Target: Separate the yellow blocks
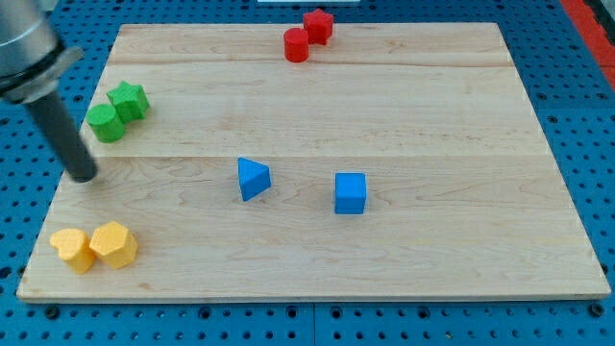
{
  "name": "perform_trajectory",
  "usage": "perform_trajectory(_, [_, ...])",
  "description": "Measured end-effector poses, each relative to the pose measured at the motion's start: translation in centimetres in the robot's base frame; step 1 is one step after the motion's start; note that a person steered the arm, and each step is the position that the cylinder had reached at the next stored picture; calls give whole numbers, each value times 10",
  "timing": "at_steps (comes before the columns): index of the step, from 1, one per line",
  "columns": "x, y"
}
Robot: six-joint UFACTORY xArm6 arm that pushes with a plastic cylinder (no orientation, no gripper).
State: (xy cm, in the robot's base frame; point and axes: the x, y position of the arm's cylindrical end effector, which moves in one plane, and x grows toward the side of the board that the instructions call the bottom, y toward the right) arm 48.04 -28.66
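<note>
Two yellow blocks touch each other at the board's lower left: a heart-shaped one (73,249) on the left and a hexagonal one (114,244) on the right. My tip (85,177) stands on the board at the view's left, above the yellow pair and below the green blocks. It touches no block.
A green cylinder (105,123) and a green star (130,100) touch at the upper left. A red cylinder (296,45) and a red block (318,24) touch at the top edge. A blue triangle (253,179) and a blue cube (351,192) sit mid-board. The wooden board (432,115) lies on a blue pegboard.
</note>
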Motion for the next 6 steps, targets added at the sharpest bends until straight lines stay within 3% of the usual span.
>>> perform_trajectory(1, [4, -17])
perform_trajectory(3, [94, -18])
perform_trajectory(6, [98, 152])
